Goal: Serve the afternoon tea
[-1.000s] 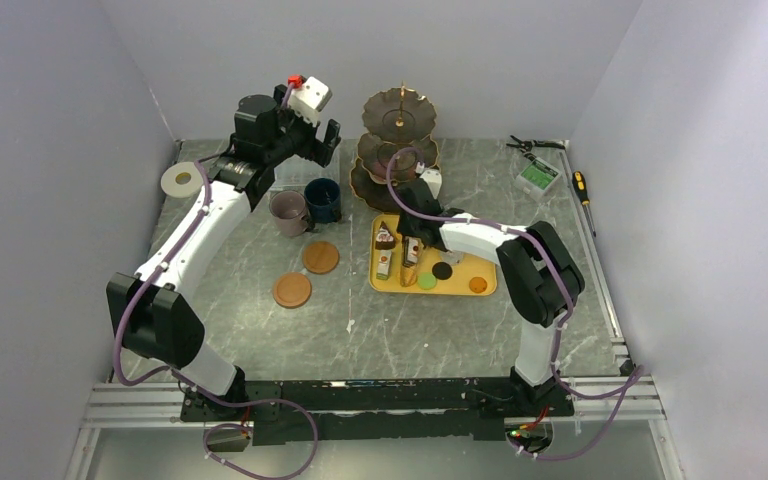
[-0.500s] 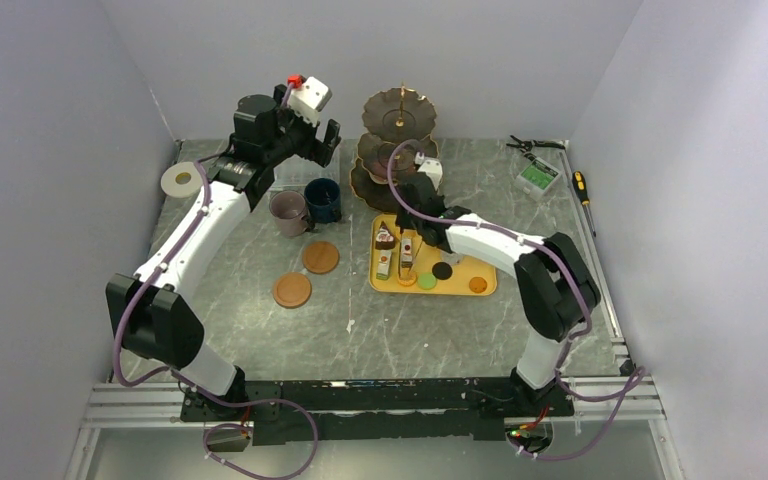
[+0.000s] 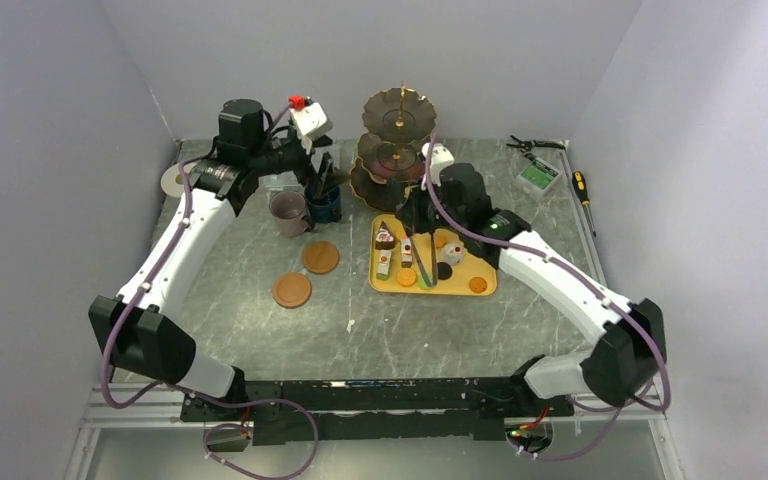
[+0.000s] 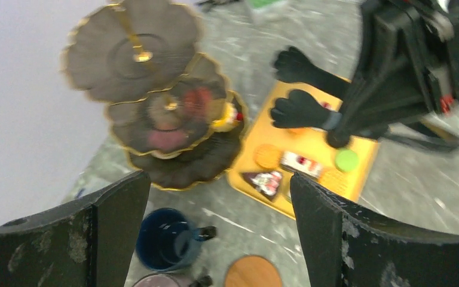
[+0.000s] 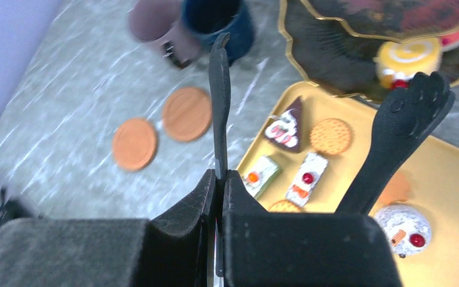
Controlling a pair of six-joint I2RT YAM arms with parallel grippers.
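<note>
The dark three-tier stand [image 3: 397, 145] is at the back centre, with a yellow roll cake [image 5: 407, 58] on its bottom tier. My right gripper [image 5: 220, 185] is shut on one arm of the black tongs [image 5: 394, 137], which hang spread over the yellow tray [image 3: 480, 270]. On the tray lie cake slices [image 5: 287, 128], round biscuits [image 5: 330, 136] and a green macaron [image 4: 346, 159]. My left gripper [image 4: 218, 239] is open and hovers over the navy mug [image 3: 324, 203], with the mauve mug [image 3: 287, 212] beside it. Two brown coasters [image 3: 320, 257] [image 3: 292, 290] lie in front of the mugs.
A white tape roll [image 3: 175, 180] lies at the back left, partly behind my left arm. A green box [image 3: 538, 177], pliers [image 3: 532, 145] and a screwdriver [image 3: 582, 187] are at the back right. Walls close in three sides.
My right arm has swung its elbow out to the right and lifted its wrist, so the tongs now hang over the tray. My left gripper has moved toward the navy mug.
</note>
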